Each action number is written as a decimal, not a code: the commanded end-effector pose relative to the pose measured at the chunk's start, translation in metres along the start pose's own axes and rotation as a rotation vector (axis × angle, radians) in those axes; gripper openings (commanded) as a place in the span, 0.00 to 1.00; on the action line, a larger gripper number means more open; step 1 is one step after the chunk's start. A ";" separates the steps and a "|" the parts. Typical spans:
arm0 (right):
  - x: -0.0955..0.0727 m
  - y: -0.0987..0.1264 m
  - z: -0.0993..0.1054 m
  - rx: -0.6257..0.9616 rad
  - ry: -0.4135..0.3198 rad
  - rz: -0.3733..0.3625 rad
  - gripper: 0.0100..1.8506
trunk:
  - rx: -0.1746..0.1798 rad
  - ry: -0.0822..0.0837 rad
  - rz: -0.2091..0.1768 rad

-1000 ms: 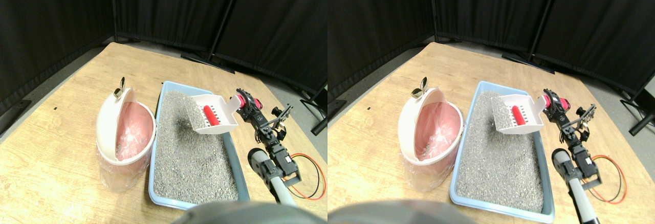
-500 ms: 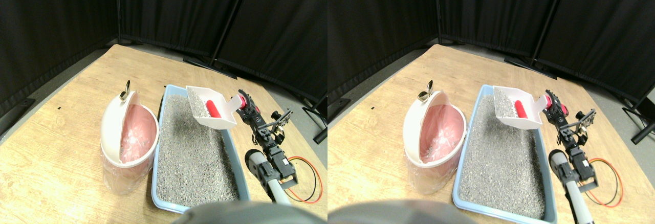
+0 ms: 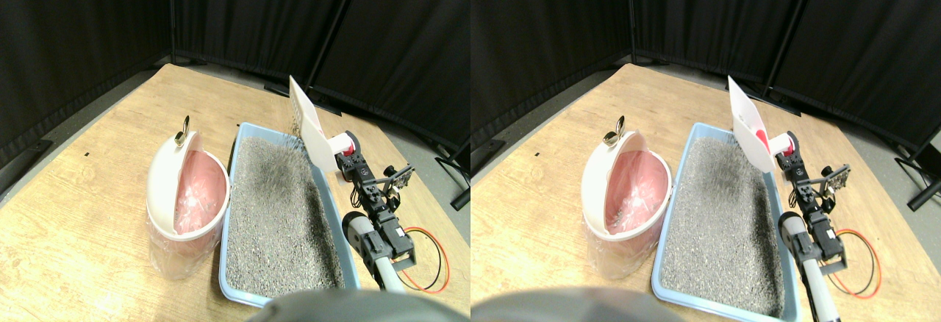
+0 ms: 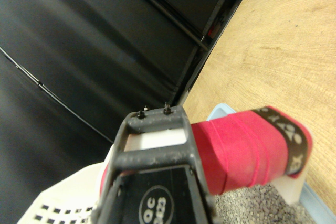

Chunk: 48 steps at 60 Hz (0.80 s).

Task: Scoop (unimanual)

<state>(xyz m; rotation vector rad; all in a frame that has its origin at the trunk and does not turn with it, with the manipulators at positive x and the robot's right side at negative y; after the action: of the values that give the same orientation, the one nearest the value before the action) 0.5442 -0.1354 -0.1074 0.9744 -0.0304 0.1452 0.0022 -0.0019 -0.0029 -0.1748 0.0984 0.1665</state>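
White plastic, the scoop (image 3: pixel 307 127) stands tipped steeply on edge over the far right corner of the blue litter tray (image 3: pixel 234 212), with its mouth at about eleven o'clock from its handle. A blurred streak of grey grains shows just under the scoop's lower edge, above the litter (image 3: pixel 276 212) that fills the tray. The right gripper (image 3: pixel 345 157) sits at the scoop's handle, at about four o'clock from the scoop's body. In the wrist view the dark jaw frame (image 4: pixel 155 153) lies against the red wrapped handle (image 4: pixel 239 150), with the slotted white scoop wall (image 4: pixel 60 205) beside it; the jaws are clamped on the handle. At nine o'clock from the tray, just beside its left wall, stands a white bin (image 3: pixel 180 201) with a pink liner and a tilted lid. Everything rests on a light wooden tabletop (image 3: pixel 88 153), with black curtains (image 3: pixel 242 13) at twelve o'clock. Red and black cables (image 3: pixel 430 259) loop on the wood at four o'clock from the tray.
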 end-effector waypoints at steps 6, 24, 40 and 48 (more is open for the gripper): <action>0.004 0.012 0.004 0.006 -0.028 0.074 0.02 | -0.019 -0.006 0.015; 0.005 0.011 0.000 0.065 -0.002 0.055 0.02 | -0.017 -0.004 0.016; 0.005 0.011 -0.005 0.102 0.027 0.041 0.02 | -0.016 -0.001 0.020; 0.003 0.011 -0.004 0.010 0.025 0.063 0.02 | -0.019 0.001 0.024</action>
<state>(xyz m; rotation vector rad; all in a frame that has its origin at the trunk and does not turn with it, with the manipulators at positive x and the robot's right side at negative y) 0.5459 -0.1273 -0.1135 0.9349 0.0469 0.1652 0.0001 -0.0014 -0.0031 -0.1802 0.0977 0.1740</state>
